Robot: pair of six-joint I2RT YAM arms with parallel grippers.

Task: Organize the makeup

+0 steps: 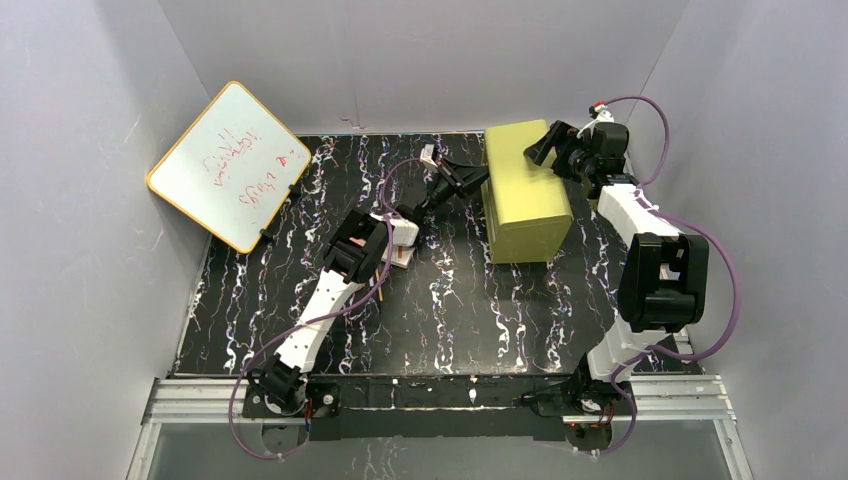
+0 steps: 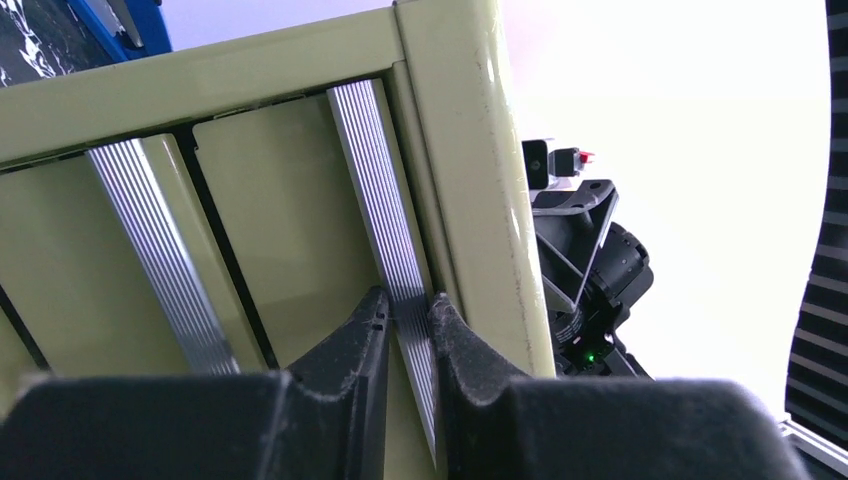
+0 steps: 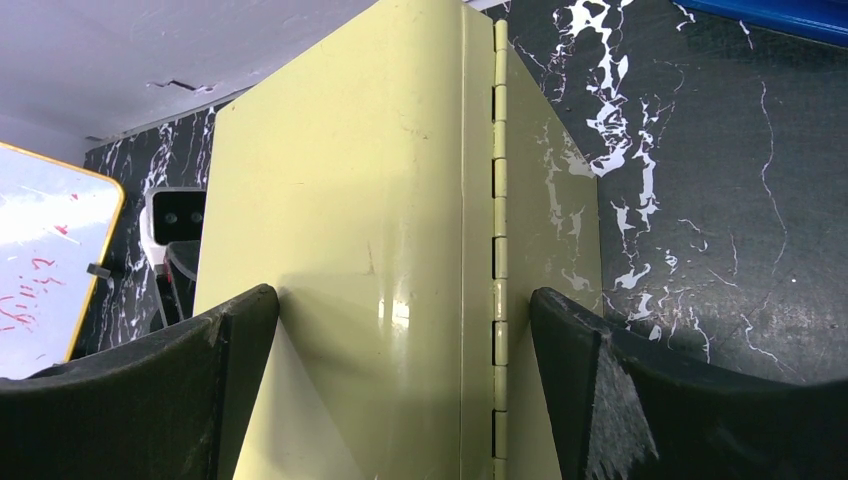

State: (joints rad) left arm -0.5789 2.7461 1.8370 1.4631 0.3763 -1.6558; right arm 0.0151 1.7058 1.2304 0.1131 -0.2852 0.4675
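Note:
The yellow-green drawer box (image 1: 525, 190) stands at the right back of the table. My left gripper (image 2: 408, 305) (image 1: 466, 180) is at its left face, shut on a ribbed silver drawer handle (image 2: 375, 190). A second ribbed handle (image 2: 150, 250) lies further left on the box front. My right gripper (image 3: 405, 300) (image 1: 545, 150) is open wide, its fingertips (image 3: 255, 310) standing on either side of the box's hinged edge (image 3: 497, 200). Of the makeup, I see a small pinkish piece (image 1: 401, 258) and a thin orange stick (image 1: 381, 291), both partly hidden under the left arm.
A yellow-rimmed whiteboard (image 1: 228, 165) with red writing leans at the back left. Grey walls close in the black marbled table (image 1: 450, 310) on three sides. The arm bases sit on the rail (image 1: 430, 395) at the near edge.

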